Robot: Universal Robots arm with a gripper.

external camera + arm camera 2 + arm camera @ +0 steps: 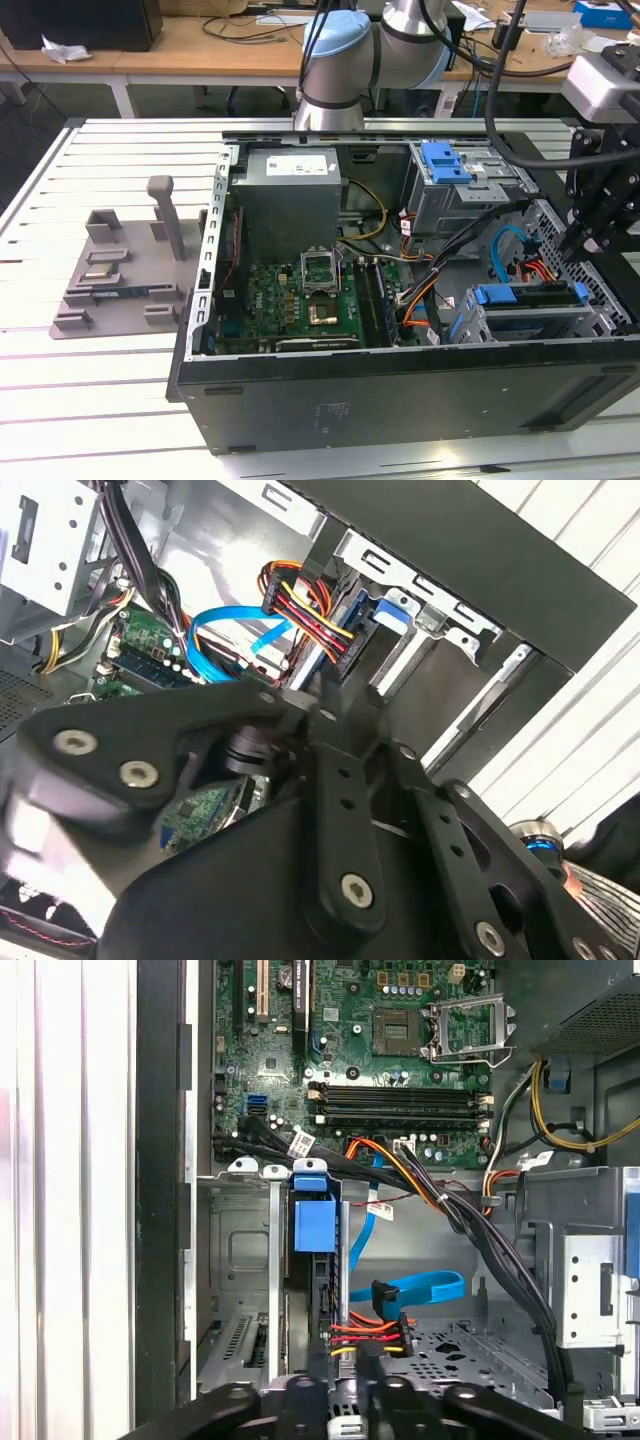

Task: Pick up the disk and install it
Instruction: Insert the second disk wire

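Observation:
The disk [530, 297], silver with blue carrier rails, stands on edge in the lower drive cage [520, 325] at the case's corner on the exterior view's right. In the first wrist view its blue rail end [313, 1222] sits level with the cage front. In the second wrist view the blue rail [388, 615] shows behind the wires. My gripper [578, 246] hangs a little above the disk's rear end, slightly open, with nothing seen between its tips. It also shows close up in both wrist views [325, 695] [345, 1392].
The open computer case [400, 395] lies on a slatted table. A grey drive bay with a blue bracket [445, 160] sits behind the cage. Orange, red and blue cables [400, 1295] run beside the disk. A grey fixture [120, 270] stands on the exterior view's left.

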